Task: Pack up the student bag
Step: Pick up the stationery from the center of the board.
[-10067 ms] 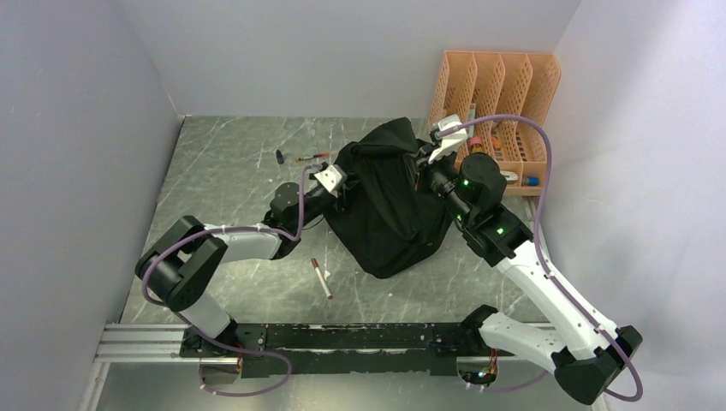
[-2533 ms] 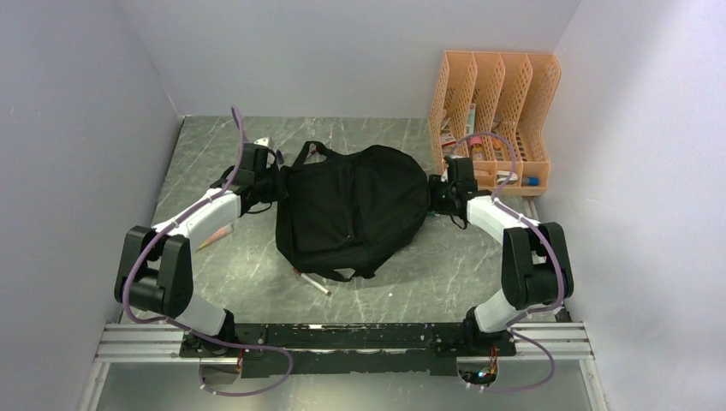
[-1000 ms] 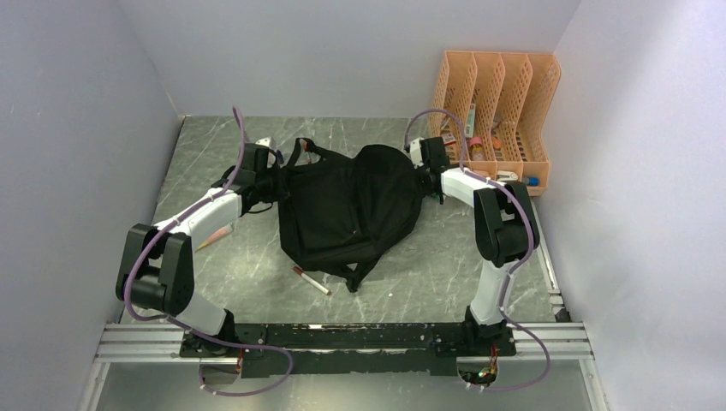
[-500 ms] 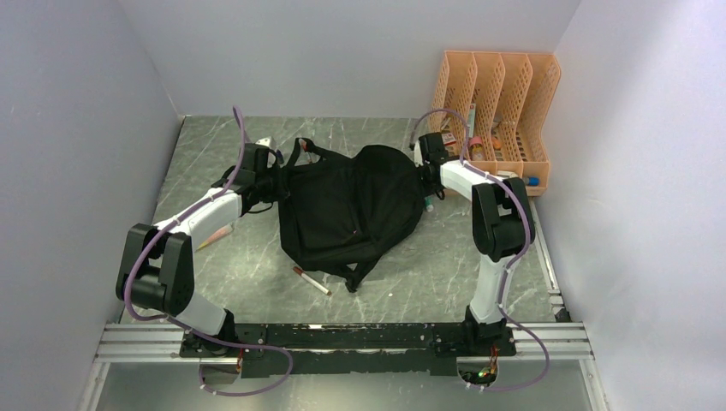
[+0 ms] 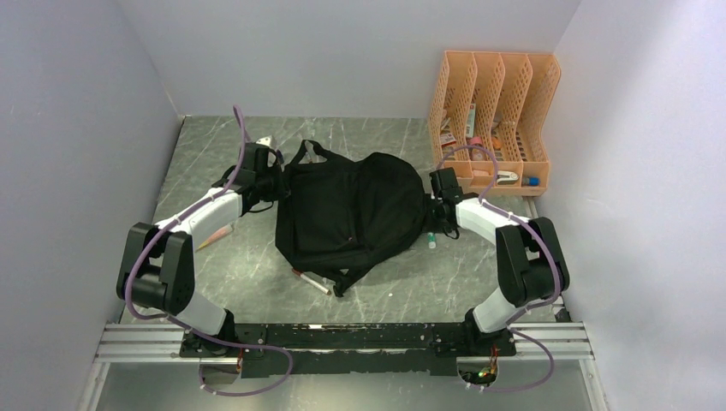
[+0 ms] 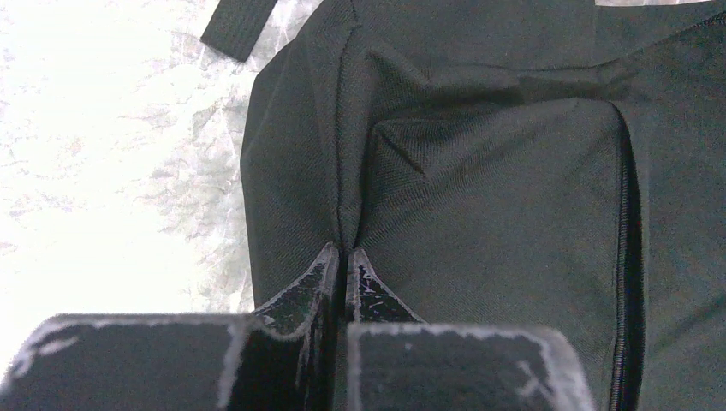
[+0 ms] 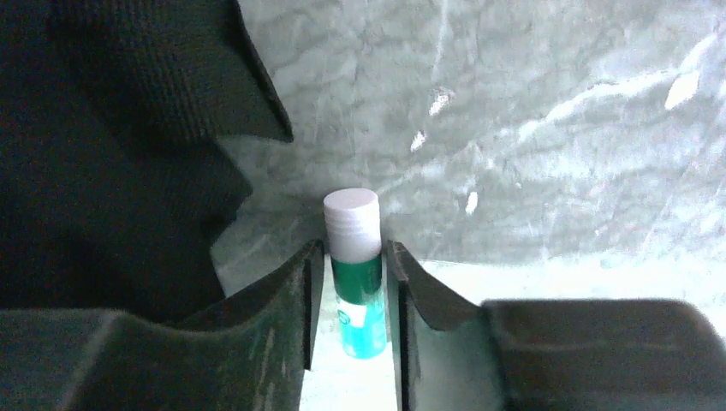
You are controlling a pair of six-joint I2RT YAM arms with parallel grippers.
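Observation:
The black student bag (image 5: pixel 351 210) lies flat on the marble table, its straps toward the back left. My left gripper (image 5: pixel 276 182) is shut on a fold of the bag's fabric (image 6: pixel 496 188) at its left edge, fingertips pinched together (image 6: pixel 342 253). My right gripper (image 5: pixel 432 224) sits just off the bag's right edge, pointing toward the near side. It is opening around a green glue stick (image 7: pixel 351 214) with a white cap, which pokes out past the fingertips (image 7: pixel 353 246) and shows in the top view (image 5: pixel 431 241) low over the table.
An orange slotted file organiser (image 5: pixel 496 94) with small items stands at the back right, near the wall. A pen (image 5: pixel 311 282) lies half under the bag's near edge. A pinkish pencil-like item (image 5: pixel 214 235) lies under my left forearm. A loose strap end (image 6: pixel 240 21) rests on the table.
My right gripper moved from the bag's back-right corner toward the near side, carrying the glue stick, and began to open. The bag shifted slightly. My left gripper closed on the bag's fabric.

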